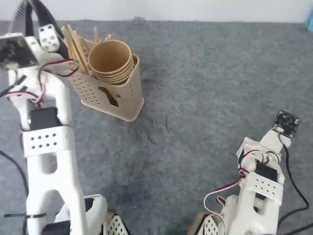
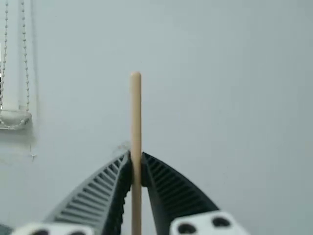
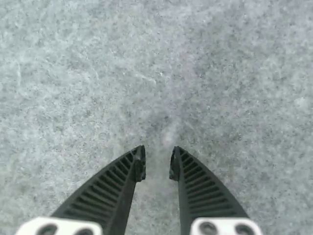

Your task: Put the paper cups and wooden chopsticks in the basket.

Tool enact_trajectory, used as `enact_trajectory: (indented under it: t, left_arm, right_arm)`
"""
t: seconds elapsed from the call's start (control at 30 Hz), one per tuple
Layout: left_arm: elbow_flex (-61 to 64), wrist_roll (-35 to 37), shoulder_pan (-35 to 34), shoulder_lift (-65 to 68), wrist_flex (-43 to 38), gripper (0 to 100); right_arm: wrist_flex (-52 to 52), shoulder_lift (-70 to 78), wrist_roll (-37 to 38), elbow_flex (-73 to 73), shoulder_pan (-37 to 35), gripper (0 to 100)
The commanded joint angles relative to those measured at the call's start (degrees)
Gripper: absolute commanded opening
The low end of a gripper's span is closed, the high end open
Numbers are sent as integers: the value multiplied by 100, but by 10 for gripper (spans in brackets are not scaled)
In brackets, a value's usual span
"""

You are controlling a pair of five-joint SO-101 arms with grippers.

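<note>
A beige perforated basket stands at the back left of the grey carpet. Inside it are a stack of paper cups and several wooden chopsticks leaning at its left side. My left gripper is raised high beside the basket, left of it, pointing roughly level. It is shut on a single wooden chopstick, which stands straight up between the fingers against a pale wall. My right gripper hangs just above bare carpet, its fingers slightly open with nothing between them. The right arm sits folded at the front right.
Grey carpet stretches between the basket and the right arm with nothing lying on it. A bead cord and a pale fitting hang on the wall behind the left gripper.
</note>
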Motion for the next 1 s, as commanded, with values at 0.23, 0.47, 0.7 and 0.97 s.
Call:
enact_trajectory:
  t: [0.23,0.47,0.7,0.97]
  left_arm:
    - [1130,211,193,-211,-18,12]
    - [1288,185,158,-607,-9,55]
    - [1288,220,-211,-1415,466,356]
    - [1297,220,-1125,-3270,1213,273]
  right_arm:
    - [-119,-57,79,0,-57,95]
    - [-119,-57,79,0,-66,95]
    - [-119,-57,79,0,-66,95]
    - [-119,-57,79,0,-66,95]
